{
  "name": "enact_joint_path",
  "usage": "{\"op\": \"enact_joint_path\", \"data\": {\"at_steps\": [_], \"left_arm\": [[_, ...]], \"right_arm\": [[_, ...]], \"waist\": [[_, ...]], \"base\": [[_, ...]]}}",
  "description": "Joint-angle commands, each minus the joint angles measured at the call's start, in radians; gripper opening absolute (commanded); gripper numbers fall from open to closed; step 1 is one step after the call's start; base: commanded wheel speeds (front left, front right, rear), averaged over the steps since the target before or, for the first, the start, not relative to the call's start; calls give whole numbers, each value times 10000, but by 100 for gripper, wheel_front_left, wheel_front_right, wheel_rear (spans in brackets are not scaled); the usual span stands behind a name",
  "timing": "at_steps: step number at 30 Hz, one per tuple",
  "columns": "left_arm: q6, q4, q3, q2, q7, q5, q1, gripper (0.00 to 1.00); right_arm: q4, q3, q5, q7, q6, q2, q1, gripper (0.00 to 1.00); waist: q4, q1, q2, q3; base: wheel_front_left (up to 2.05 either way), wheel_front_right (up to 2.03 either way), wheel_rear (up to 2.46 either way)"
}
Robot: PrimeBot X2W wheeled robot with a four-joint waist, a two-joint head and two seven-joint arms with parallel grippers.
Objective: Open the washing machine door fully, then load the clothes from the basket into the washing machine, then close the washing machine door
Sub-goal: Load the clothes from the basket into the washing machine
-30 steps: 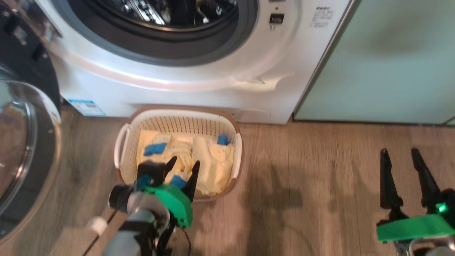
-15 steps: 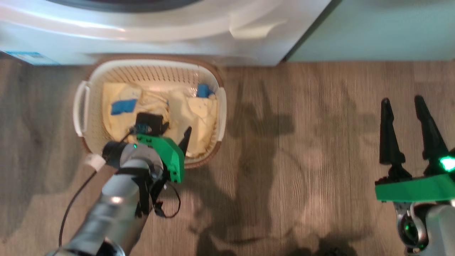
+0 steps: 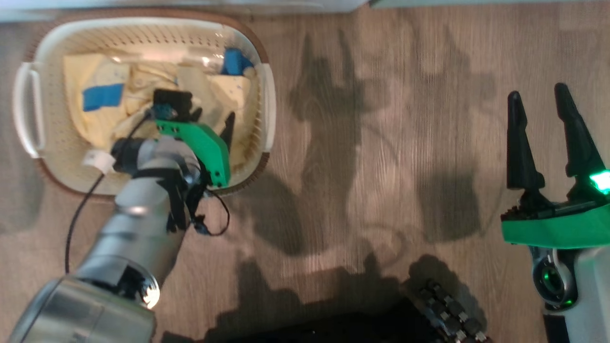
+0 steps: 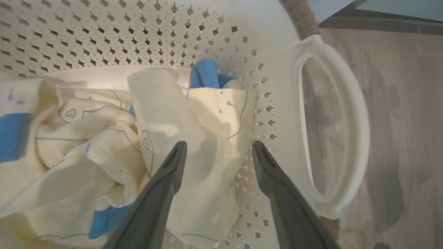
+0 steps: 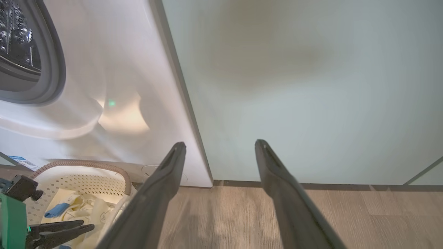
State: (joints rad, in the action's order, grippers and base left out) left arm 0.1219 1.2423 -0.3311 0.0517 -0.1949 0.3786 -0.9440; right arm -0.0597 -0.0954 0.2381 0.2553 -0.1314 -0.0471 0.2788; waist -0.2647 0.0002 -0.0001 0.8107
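The cream basket (image 3: pixel 268 95) stands on the wood floor at the head view's upper left, holding pale yellow clothes (image 3: pixel 102 95) with blue patches. My left gripper (image 3: pixel 209 121) is down inside the basket, open. In the left wrist view its fingers (image 4: pixel 219 145) straddle a fold of the yellow clothes (image 4: pixel 166 114) near the perforated wall (image 4: pixel 138 34) and a white handle (image 4: pixel 346 121), and nothing is pinched. My right gripper (image 3: pixel 537 93) hangs open and empty over bare floor at the right. The white washing machine (image 5: pixel 121 86) shows its grey-ringed drum mouth (image 5: pixel 52 69). The washing machine door is out of view.
A pale green cabinet panel (image 5: pixel 311 86) stands right of the machine, straight ahead of my right gripper (image 5: pixel 220 144). Wood floor (image 3: pixel 381 166) stretches between the basket and the right arm. My dark base (image 3: pixel 333 328) shows at the head view's bottom edge.
The head camera has tilted down, so the machine slid out of the top. My left gripper has gone further into the basket, down among the clothes. The right gripper has moved a little down and sideways.
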Motion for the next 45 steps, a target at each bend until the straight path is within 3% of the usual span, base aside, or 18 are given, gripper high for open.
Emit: {"op": "enact_joint_path", "data": {"at_steps": [1, 11, 17, 18, 19, 20, 28, 40, 45], "left_arm": [[33, -43, 189, 295, -15, 41, 55, 100], [-432, 366, 257, 980, 726, 157, -637, 100], [-593, 433, 194, 1028, 1231, 207, -798, 100], [-624, 440, 188, 1033, 1294, 219, -807, 75], [-633, 446, 173, 1031, 1377, 227, -809, 22], [-639, 450, 161, 1029, 1418, 236, -808, 0], [-635, 470, 67, 793, 1441, 340, -705, 0], [-498, 347, -284, 401, -308, 250, -476, 0], [-648, -114, -185, 410, -616, 297, -190, 0]], "right_arm": [[-326, -165, 115, 65, 7, -39, -114, 100], [-465, -518, 558, 65, 7, -33, 150, 100], [-491, -573, 717, 65, 7, -33, 179, 100], [-483, -577, 733, 65, 7, -33, 187, 100], [-474, -578, 753, 65, 7, -33, 197, 100], [-464, -575, 767, 65, 7, -33, 206, 100], [-451, -392, 703, 65, 7, -32, 187, 100], [-417, 53, 309, 65, 7, -32, 103, 100], [-351, 158, 110, 65, 7, -32, -56, 100]], "waist": [[-281, -2, 1, 420], [-938, -2, 1, 1350], [-1062, -2, 1, 1469], [-1074, -2, 1, 1468], [-1084, -2, 1, 1460], [-1088, -2, 1, 1446], [-781, -2, 1, 1166], [143, -2, 1, -37], [422, -2, 1, -638]], "base": [[0, 0, 0], [0, 0, 0], [0, 0, 0], [0, 0, 0], [0, 0, 0], [0, 0, 0], [0, 0, 0], [0, 0, 0], [0, 0, 0]]}}
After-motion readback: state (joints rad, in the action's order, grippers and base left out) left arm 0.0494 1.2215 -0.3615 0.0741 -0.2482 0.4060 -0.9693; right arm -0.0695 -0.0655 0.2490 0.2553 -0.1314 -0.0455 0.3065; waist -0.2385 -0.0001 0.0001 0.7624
